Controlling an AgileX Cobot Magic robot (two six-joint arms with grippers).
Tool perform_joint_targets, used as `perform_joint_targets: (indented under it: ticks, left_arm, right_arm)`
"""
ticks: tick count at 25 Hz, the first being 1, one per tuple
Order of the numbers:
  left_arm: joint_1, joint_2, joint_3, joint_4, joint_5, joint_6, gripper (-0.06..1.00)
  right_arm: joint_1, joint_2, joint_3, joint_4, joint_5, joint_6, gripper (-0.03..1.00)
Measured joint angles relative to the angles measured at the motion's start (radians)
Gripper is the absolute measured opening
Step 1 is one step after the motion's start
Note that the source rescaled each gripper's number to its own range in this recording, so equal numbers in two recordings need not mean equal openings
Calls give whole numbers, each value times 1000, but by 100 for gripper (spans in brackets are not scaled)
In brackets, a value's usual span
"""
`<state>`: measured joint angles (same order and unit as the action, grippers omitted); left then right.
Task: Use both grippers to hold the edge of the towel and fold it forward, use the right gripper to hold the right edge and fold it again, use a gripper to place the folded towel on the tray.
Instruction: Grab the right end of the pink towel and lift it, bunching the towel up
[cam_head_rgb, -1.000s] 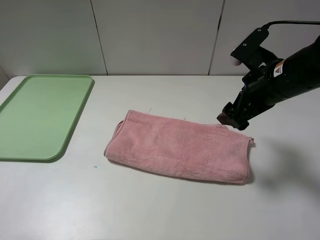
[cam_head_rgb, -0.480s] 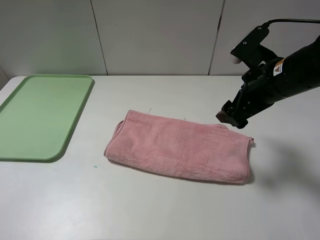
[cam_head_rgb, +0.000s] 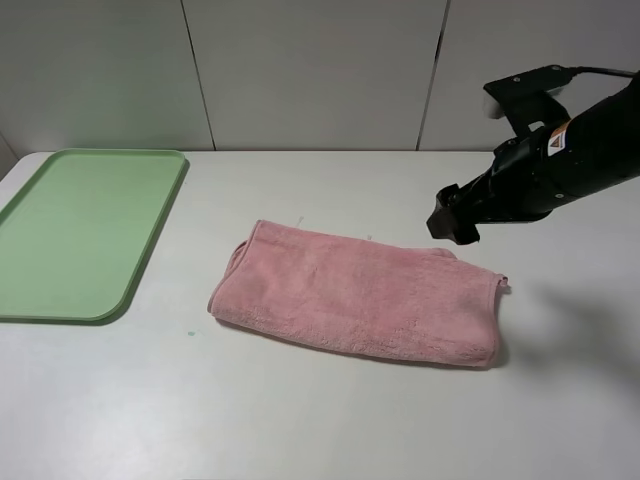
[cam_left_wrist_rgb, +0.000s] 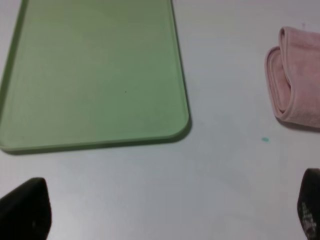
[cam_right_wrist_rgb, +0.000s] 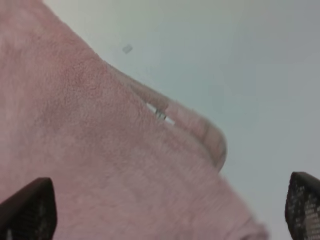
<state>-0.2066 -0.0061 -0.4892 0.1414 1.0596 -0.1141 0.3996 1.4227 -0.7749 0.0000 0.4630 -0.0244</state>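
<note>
1. The right gripper (cam_head_rgb: 455, 222) hovers with its jaws spread wide and empty, just above the far right corner of the pink towel (cam_head_rgb: 355, 295). The towel lies folded once into a long band on the white table (cam_head_rgb: 330, 420), well apart from the pale green tray (cam_head_rgb: 80, 230). The second fold looks like the step in hand.
2. The band has stacked layers at its right edge (cam_head_rgb: 494, 320). If the jaws close on the top layer alone, the lower one would likely lag and the first fold would open up.
3. Coming down at the far corner rather than mid-edge could lift the cloth unevenly, so the fold would land skewed and the hems would not line up.
4. Terry cloth is soft and thick, so a shallow pinch could slip out partway across. Jaws pressed down hard could instead drag the whole towel over the smooth table.
5. The left gripper (cam_left_wrist_rgb: 165, 215) also stands wide open and empty over the table, near the tray's corner and apart from the towel's left end. It pins nothing, so the towel may slide leftward when pulled.
6. A loose, bulky fold could sag or unroll during the carry to the tray.
</note>
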Motion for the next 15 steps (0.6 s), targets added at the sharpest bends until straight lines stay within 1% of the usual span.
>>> perform_joint_targets:
  ticks: [3,6,10,15]
  left_arm:
    - [0,0,0,0,0,0,99]
    - [0,0,0,0,0,0,99]
    - [0,0,0,0,0,0,99]
    - [0,0,0,0,-1,0,99]
  right_arm:
    - [0,0,0,-15,47,158,100]
    - [0,0,0,-26,84,251,100]
    - [0,0,0,-30,124,316,100]
    - [0,14,31,-33,122,365,100]
